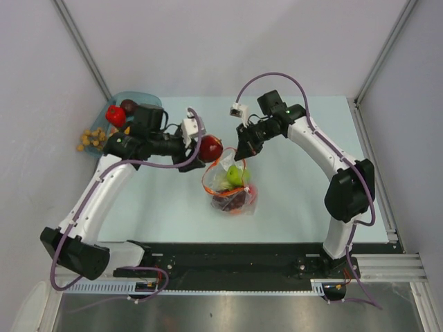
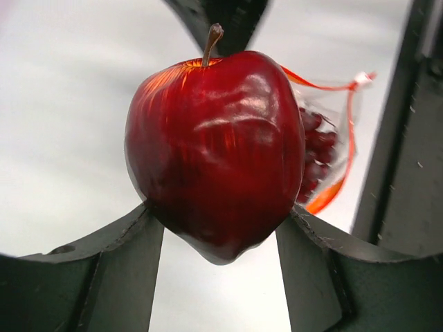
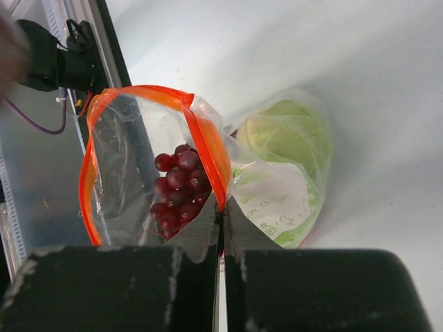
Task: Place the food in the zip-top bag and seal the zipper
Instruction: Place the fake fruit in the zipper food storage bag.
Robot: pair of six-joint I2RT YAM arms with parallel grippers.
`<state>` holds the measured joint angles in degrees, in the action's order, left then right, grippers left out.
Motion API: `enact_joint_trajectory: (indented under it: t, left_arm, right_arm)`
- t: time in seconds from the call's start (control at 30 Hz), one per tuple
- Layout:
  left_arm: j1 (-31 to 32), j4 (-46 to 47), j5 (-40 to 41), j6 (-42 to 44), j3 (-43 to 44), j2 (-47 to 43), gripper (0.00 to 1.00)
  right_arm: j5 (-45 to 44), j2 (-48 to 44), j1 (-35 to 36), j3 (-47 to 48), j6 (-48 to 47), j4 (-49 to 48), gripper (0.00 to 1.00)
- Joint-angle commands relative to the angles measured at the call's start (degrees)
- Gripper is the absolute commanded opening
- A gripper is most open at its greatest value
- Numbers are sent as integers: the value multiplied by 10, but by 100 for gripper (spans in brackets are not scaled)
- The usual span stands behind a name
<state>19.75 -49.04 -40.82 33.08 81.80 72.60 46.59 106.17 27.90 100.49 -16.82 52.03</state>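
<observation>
The left arm (image 1: 104, 190) reaches inward with its elbow bent, and the left gripper (image 1: 203, 151) clamps a red apple (image 2: 214, 152) between both fingers. The right arm (image 1: 325, 149) arches out and folds back inward. The right gripper (image 1: 242, 149) points down, its fingers (image 3: 138, 290) pressed together on the zip-top bag (image 3: 277, 200) rim at their tips.

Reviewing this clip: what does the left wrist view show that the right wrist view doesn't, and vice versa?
Left wrist only: the red apple, stem up, held in the left gripper. Right wrist only: the right gripper shut on the rim of the zip-top bag at the zipper, plus a green apple and the white label seen through the plastic. Both: the bag's open red-orange mouth and the purple grapes inside.
</observation>
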Motion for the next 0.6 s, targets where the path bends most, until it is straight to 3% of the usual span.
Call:
enact_joint_trajectory:
  t: [0.0,0.07,0.17,0.2,0.3,0.33,0.43,0.57]
  left_arm:
    - [51,-54,15,48,-29,18,40]
    - [76,-63,31,67,-40,28,42]
    - [89,-75,52,74,-34,51,53]
    - [91,-76,64,68,-29,60,63]
    - [91,-105,82,62,10,92,82]
    - [88,-117,92,63,16,94,99]
    - [84,-126,76,109,16,69,99]
    - [84,-113,52,220,-52,-4,100]
  right_arm:
    - [9,-41,8,-11,-11,-13,0]
    - [8,-46,12,-12,-11,-15,0]
    - [5,-48,15,-13,-11,-16,0]
    - [5,-49,15,-13,-11,-15,0]
    - [2,-52,16,-15,-13,-16,0]
    - [1,-52,16,-16,-14,-16,0]
    - [0,-54,16,-20,-16,-15,0]
    - [1,-55,15,-21,-20,-16,0]
